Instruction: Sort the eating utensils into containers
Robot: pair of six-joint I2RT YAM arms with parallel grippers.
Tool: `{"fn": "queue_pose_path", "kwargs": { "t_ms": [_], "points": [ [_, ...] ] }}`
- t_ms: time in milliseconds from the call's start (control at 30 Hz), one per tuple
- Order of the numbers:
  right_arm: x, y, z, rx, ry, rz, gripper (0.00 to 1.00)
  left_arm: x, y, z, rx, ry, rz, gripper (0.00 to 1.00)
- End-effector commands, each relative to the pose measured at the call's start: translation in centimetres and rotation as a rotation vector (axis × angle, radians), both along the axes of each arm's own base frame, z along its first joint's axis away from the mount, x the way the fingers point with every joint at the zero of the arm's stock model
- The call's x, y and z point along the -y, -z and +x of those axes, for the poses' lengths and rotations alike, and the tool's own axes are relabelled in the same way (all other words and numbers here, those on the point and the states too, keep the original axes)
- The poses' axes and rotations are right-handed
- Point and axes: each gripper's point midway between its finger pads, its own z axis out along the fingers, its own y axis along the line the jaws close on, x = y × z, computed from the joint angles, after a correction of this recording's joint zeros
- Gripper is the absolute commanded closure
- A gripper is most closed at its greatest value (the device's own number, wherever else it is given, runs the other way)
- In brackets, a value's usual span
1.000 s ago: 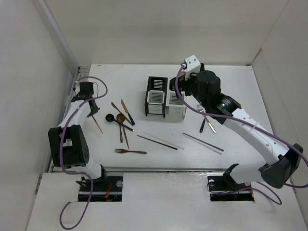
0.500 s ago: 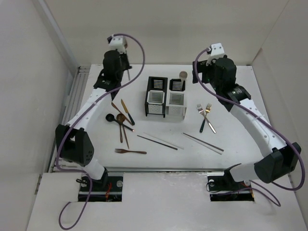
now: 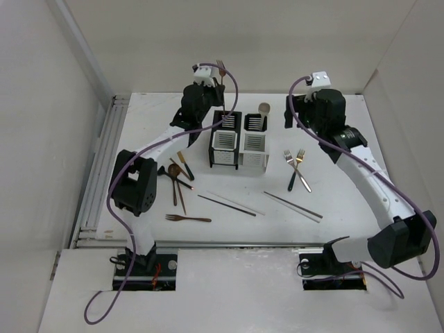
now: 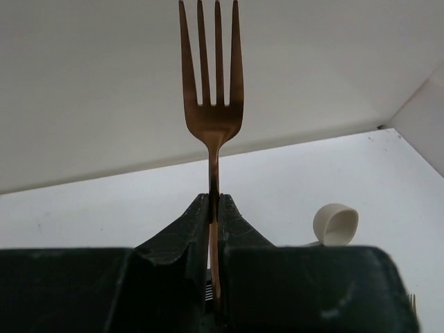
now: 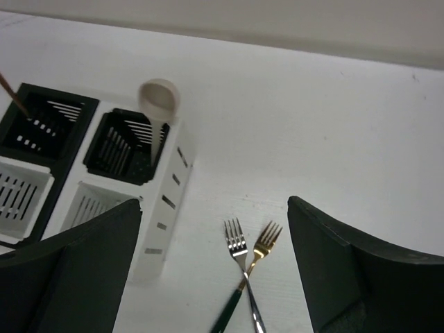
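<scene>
While fork [image 4: 210, 83] pinched upright by left hand [image 4: 214, 208] over left caddy [image 3: 225, 141], right hand [image 5: 215, 274] held spread beside right caddy [image 5: 166, 187].

high overhead, two wrist close-ups, caddies [image 3: 225, 157] shared

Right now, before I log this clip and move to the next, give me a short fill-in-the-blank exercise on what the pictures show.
1. The left end effector is shut on a copper fork whose tines point ___.
2. Of the paired caddies, the pale spoon stands in the ___ one.
3. The right end effector holds nothing, and its jaws are ___.
4. The two loose forks beside the caddies lie ___ over each other.

Missing words: up; right; open; crossed.
</scene>
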Motion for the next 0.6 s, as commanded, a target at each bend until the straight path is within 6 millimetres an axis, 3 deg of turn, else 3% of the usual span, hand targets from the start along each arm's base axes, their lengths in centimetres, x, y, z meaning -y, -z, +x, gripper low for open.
{"fn": "queue_pose_path", "kwargs": {
  "t_ms": [0, 67, 100, 133, 233, 267, 367, 400, 433, 567],
  "points": [
    [2.6, 2.2, -0.4, -0.101, 0.069, 0.056, 0.1, 1.7, -3.2, -1.1, 0.1, 0.066, -0.107, 1.0],
    [3.5, 4.9, -0.8, -0.197, 0.106, 0.07, 0.21, 1.8, -1.3, -0.9, 0.062, 0.066, -0.101, 1.0],
    [3.9, 5.1, -0.9, -0.209, 0.119, 0.076, 0.23, 1.9, -0.1, -0.8, 0.043, 0.065, -0.092, 1.0],
    [4.4, 6.7, -1.1, -0.25, 0.134, 0.066, 0.25, 1.9, 1.5, -0.8, 0.013, 0.064, -0.079, 1.0],
    [4.8, 9.4, -1.6, -0.321, 0.146, 0.063, 0.31, 1.7, 2.9, -1.1, 0.001, 0.062, -0.052, 0.99],
    [4.8, 10.0, -1.9, -0.34, 0.147, 0.058, 0.32, 1.6, 4.7, -1.2, -0.03, 0.062, -0.038, 0.96],
    [5.0, 13.3, -2.3, -0.443, 0.138, 0.057, 0.33, 1.3, 6.7, -1.7, -0.058, 0.06, -0.011, 0.8],
    [5.1, 14.8, -2.4, -0.491, 0.126, 0.043, 0.33, 1.0, 6.6, -1.8, -0.058, 0.045, -0.012, 0.73],
    [4.8, 15.6, -2.4, -0.515, 0.105, 0.042, 0.34, 0.6, 7.1, -1.7, -0.066, 0.027, -0.008, 0.6],
    [4.8, 19.5, -3.1, -0.646, 0.079, 0.021, 0.38, -0.5, 6.9, -1.9, -0.083, -0.03, 0.0, 0.39]
  ]
}}
